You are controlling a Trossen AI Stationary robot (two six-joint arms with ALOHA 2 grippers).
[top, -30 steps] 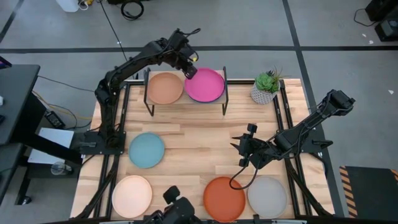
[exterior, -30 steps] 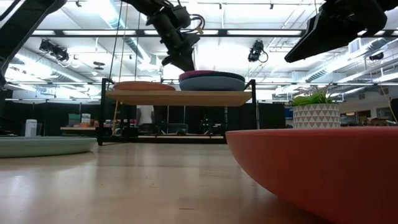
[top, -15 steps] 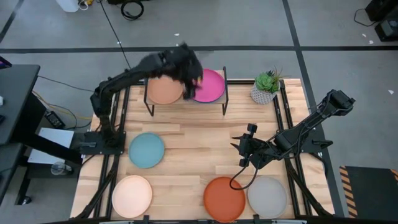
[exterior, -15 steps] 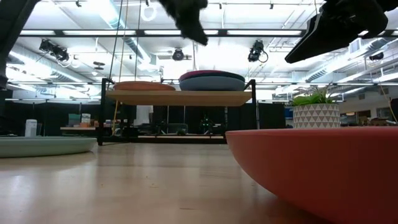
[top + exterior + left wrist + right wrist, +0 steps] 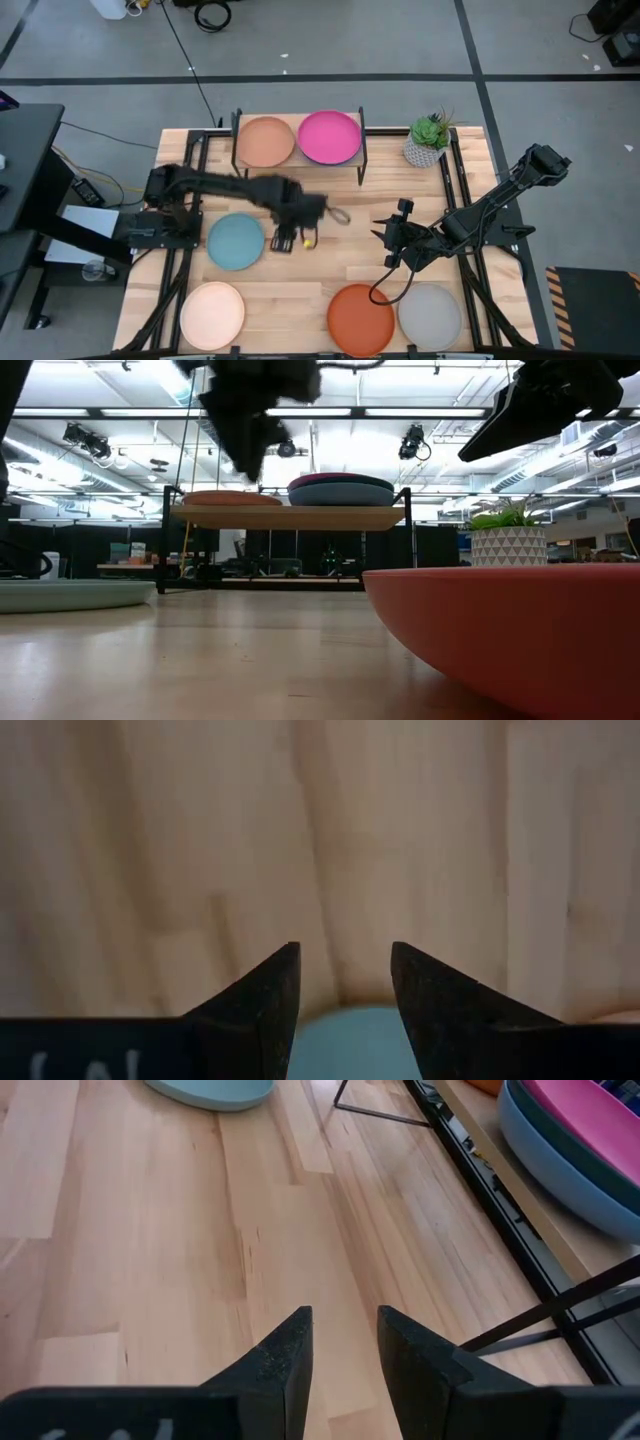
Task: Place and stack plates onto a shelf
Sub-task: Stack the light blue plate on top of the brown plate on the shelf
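Observation:
The shelf (image 5: 300, 165) stands at the table's far edge. On it a tan plate (image 5: 265, 141) lies on the left, and a pink plate (image 5: 330, 137) tops a stack of dark teal and blue plates (image 5: 340, 492) on the right. A light teal plate (image 5: 236, 241), a cream plate (image 5: 212, 314), an orange plate (image 5: 360, 318) and a grey plate (image 5: 430, 314) lie on the table. My left gripper (image 5: 284, 242) is open and empty, above the table just right of the light teal plate (image 5: 345, 1038). My right gripper (image 5: 383, 240) is open and empty at mid-right.
A potted plant (image 5: 428, 140) stands right of the shelf. Bare wood lies between the shelf and the near row of plates. In the right wrist view the shelf's black leg (image 5: 380, 1115) and the stacked plates (image 5: 580, 1140) show ahead of the fingers.
My left gripper has left the pink plate on the shelf and swung fast toward the table's near edge and down, ending just right of the light teal plate. The pink plate stays on top of the stack. My right arm has kept still.

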